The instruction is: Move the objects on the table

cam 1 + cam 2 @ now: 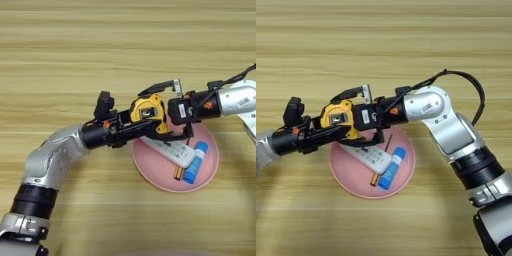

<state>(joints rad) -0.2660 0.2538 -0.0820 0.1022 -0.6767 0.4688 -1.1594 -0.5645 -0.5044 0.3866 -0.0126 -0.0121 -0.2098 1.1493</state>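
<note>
Both grippers meet over the far-left rim of the pink plate (pixel 406 172), and the tape measure (pixel 338 116) hangs between them, above the table (pixel 125 50) and not resting on it. The left gripper (pixel 152 127) comes in from the left with its black fingers reaching under and along the yellow-black body; they seem pressed against it, so the left gripper appears to be pinching the tape measure. The right gripper (pixel 358 117) comes from the right and sits just beside the same body, touching it or nearly so. Its fingers are spread.

Three other objects already lie in the plate: the white remote (pixel 170 150) slanting across the middle, the blue tube (pixel 196 162) with its white band at the right of it, and the screwdriver (pixel 376 179), of which mostly the amber handle shows near the remote's end.

The step in hand looks like bringing the tape measure to the plate, perhaps with a handover between the arms. The next move probably calls for lowering it into the free left part of the plate, without pushing the remote, and only one gripper should let go at a time.
</note>
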